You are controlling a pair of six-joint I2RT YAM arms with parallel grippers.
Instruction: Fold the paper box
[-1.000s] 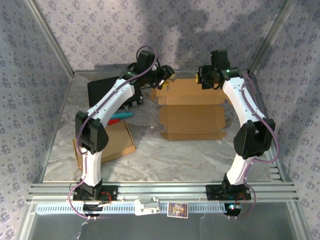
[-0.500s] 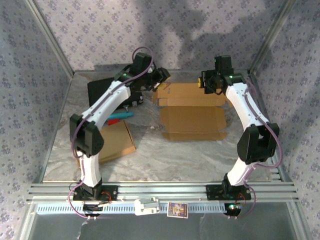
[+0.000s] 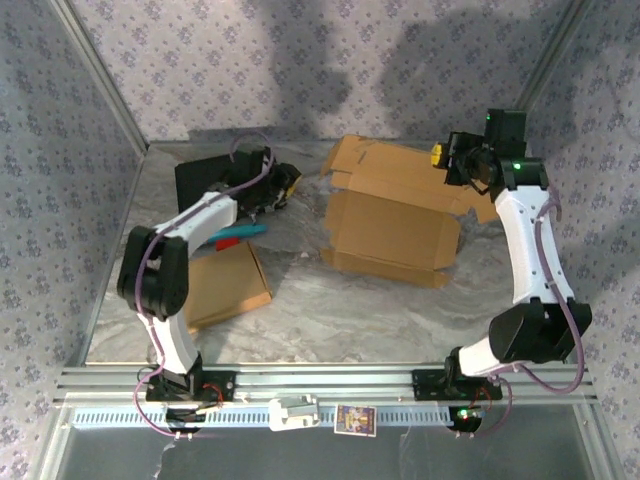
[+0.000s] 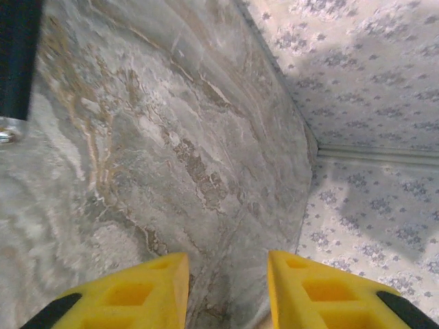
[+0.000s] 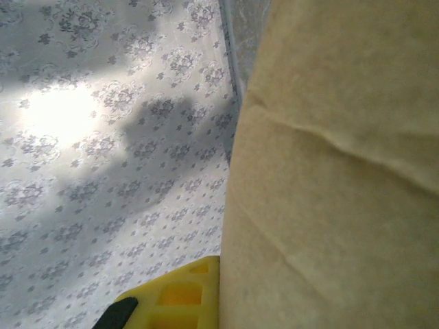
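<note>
Cardboard flaps of the paper box [image 3: 390, 225] tilt up off the marble bench [image 3: 300, 300] at its far right side, where the right hand [image 3: 462, 168] pinches a flap, one yellow finger [image 5: 171, 295] against the board. The box sits mid-bench. The left hand [image 4: 226, 288] hovers far left over bare marble, fingers partly open, holding nothing.
</note>
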